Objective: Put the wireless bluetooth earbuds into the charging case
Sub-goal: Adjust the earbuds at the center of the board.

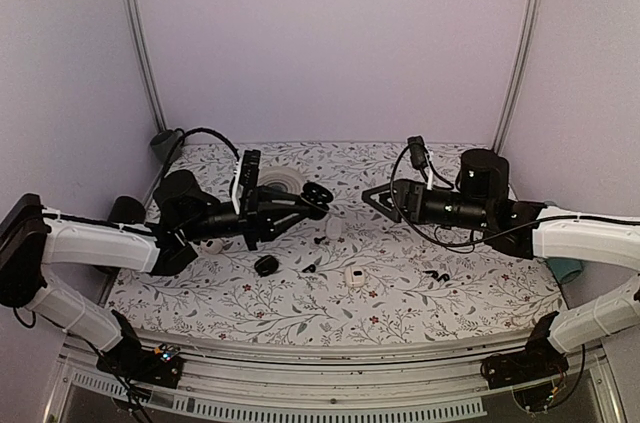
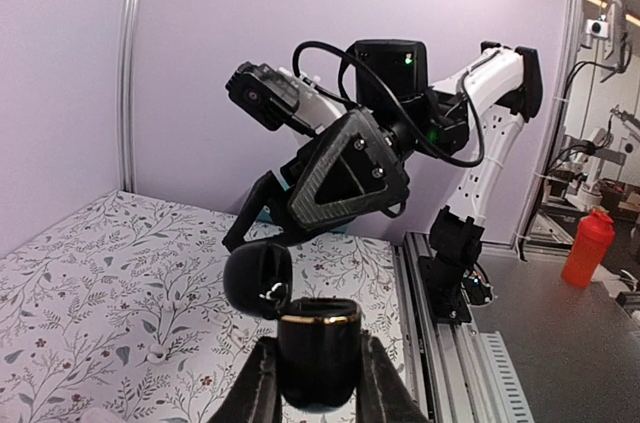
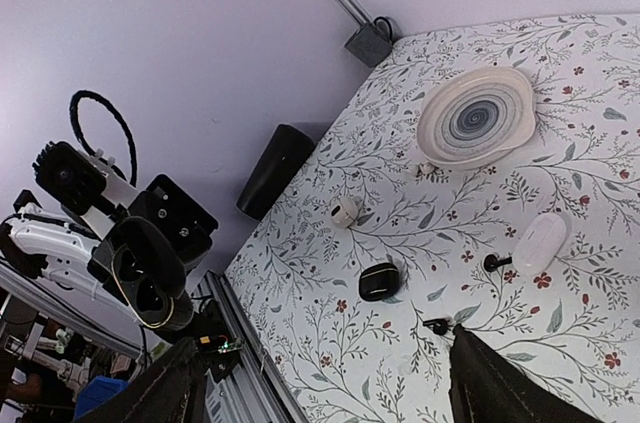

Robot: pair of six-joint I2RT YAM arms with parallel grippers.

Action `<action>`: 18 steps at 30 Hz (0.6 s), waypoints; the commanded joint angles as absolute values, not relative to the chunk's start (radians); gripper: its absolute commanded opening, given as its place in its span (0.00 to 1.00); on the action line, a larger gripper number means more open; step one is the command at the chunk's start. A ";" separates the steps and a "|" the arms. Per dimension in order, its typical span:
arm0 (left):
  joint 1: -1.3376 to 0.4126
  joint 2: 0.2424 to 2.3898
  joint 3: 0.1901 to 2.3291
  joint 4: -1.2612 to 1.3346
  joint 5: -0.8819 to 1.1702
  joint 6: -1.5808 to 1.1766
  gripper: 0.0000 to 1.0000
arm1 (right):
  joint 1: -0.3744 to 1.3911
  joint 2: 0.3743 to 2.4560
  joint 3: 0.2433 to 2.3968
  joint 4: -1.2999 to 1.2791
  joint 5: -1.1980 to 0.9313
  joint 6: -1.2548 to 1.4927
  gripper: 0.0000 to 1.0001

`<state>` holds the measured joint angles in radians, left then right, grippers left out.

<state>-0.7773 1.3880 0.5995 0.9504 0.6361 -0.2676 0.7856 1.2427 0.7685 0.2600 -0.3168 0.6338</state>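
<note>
Wireless bluetooth earbuds (image 1: 320, 240): tiny, glossy black, short-stemmed. Several pieces, all lying loose on the floral-print bench (image 1: 480, 293). One just beside a white oval case (image 1: 333, 228). Another earbud (image 1: 308, 267) nearer the arm bases, between a closed black case (image 1: 266, 265) and a small white case (image 1: 355, 276). Two more earbuds (image 1: 430, 273) close together toward the right side, beneath the right arm.

Charging case (image 2: 318, 368): black, gold-trimmed rim, lid (image 2: 257, 278) flipped open and hanging to one side. Raised clear of the bench, clamped between the fingers of the left gripper (image 2: 318, 348). Mouth turned toward the right gripper (image 3: 325, 343). Interior too dark to tell its contents.

Left gripper: closed firmly on the charging case, held in the air over the middle of the bench, well apart from every earbud.

Right gripper: fingers spread wide, nothing between them. Suspended above the bench, facing the left gripper across a gap, not touching the charging case.

Other items on the bench:
- White round plate (image 3: 478, 118) with a grey spiral pattern, at the far side.
- Black cylinder (image 3: 275, 171) at the far left edge, against the wall.
- Small white round item (image 3: 344, 211) near the cylinder, kind not discernible.
</note>
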 commanded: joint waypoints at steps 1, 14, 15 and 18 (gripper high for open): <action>-0.796 1.401 0.607 1.084 0.602 -0.270 0.00 | 0.817 1.243 0.735 0.474 -0.297 0.697 0.84; -0.801 1.438 0.595 1.354 0.550 -0.528 0.00 | 0.933 1.321 0.636 0.930 -0.280 0.568 0.77; -0.801 1.440 0.595 1.366 0.549 -0.549 0.00 | 0.936 1.328 0.641 0.947 -0.283 0.555 0.77; -0.802 1.445 0.594 1.387 0.551 -0.573 0.00 | 0.938 1.347 0.665 0.950 -0.288 0.545 0.75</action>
<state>-0.7879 1.4292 0.5972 1.2907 0.5625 -0.4980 0.9291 1.3235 0.6254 0.8612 -0.2905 0.5919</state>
